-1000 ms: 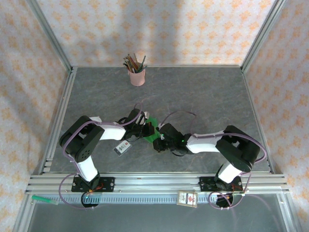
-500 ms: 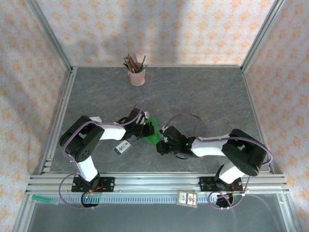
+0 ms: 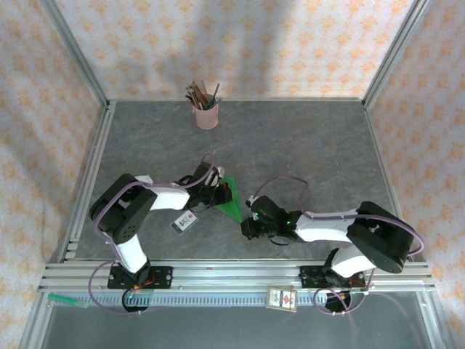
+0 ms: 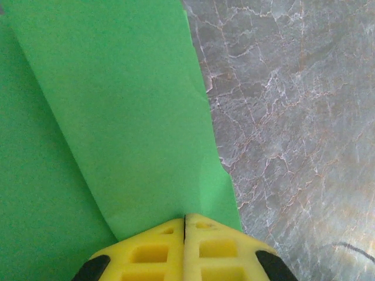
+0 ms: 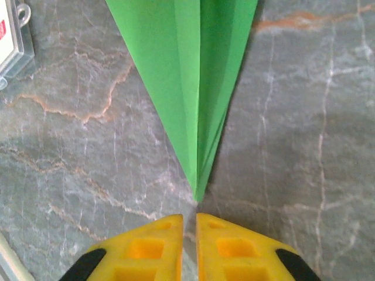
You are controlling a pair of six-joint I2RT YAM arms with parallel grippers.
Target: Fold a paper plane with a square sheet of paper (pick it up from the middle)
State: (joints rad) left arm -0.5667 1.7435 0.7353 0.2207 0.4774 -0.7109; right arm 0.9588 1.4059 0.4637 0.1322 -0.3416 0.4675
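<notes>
Your left gripper [image 4: 184, 219] is pinched tight on the plane [image 4: 117, 117]. Its two yellow fingers are pressed together, and the green paper comes out right from between them. In the left wrist view the paper spreads up and away from the fingers, with a fold line running through it. The grey table [image 4: 293, 117] shows on the right of it.

Your right gripper [image 5: 188, 219] is nearly closed. There is just a thin gap between its fingers, and nothing is in that gap, so it holds nothing. The sharp tip of the plane points straight at this gripper. The tip sits just in front of the fingers, very near but not touching them. You cannot tell if the tip rests on the table.

From the top, the plane sits between your two grippers, near the front middle of the table. Its wide end is at the left gripper and its point is at the right one.

A small white card [image 3: 184, 222] lies just beside the left arm. A pink cup [image 3: 206, 115] of pens stands far back, well apart from the plane.
</notes>
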